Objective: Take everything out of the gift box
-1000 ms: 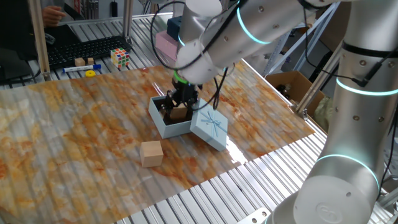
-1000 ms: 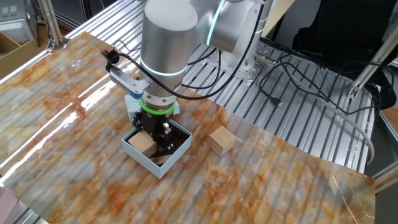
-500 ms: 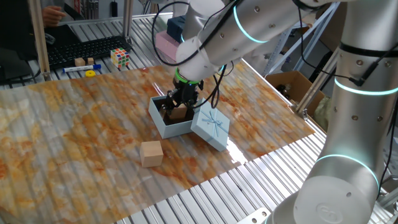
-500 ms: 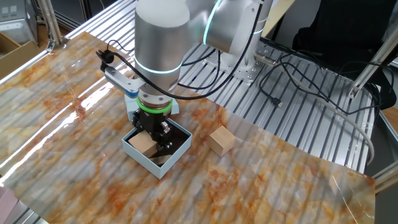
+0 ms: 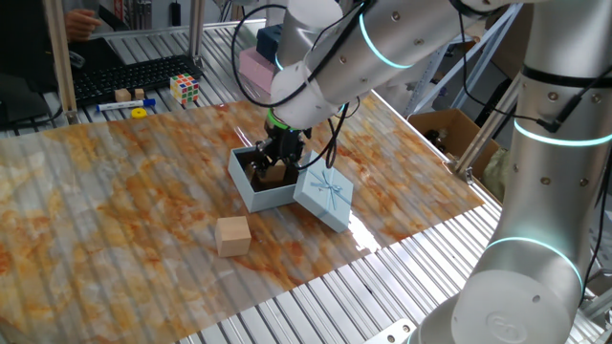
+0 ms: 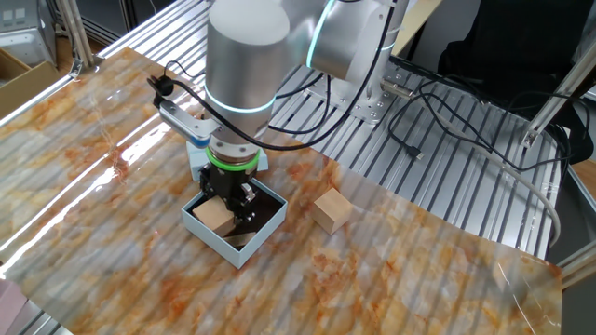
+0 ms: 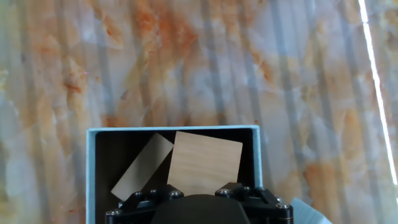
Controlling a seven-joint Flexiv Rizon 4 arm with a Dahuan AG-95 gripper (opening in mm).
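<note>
Gripper (image 6: pixel 240 197) down in box (image 5: pixel 245 190) near desk's middle, jaws narrowing vs. a sec ago around block (image 7: pixel 205 163); grip not sure yet. 2nd block (image 7: pixel 142 166) inside, 3rd (image 5: pixel 232 234) already out.

Matt wooden blocks (image 7: pixel 205 162), glossy table (image 5: pixel 115 201)

In the hand view, the pincer's (image 7: pixel 198 208) body covered the near part of the gift box (image 7: pixel 91 174), and the frame's lower edge cut both off. Its fingertips stayed hidden, so any grip on the wooden blocks (image 7: pixel 205 163) could not be told.
</note>
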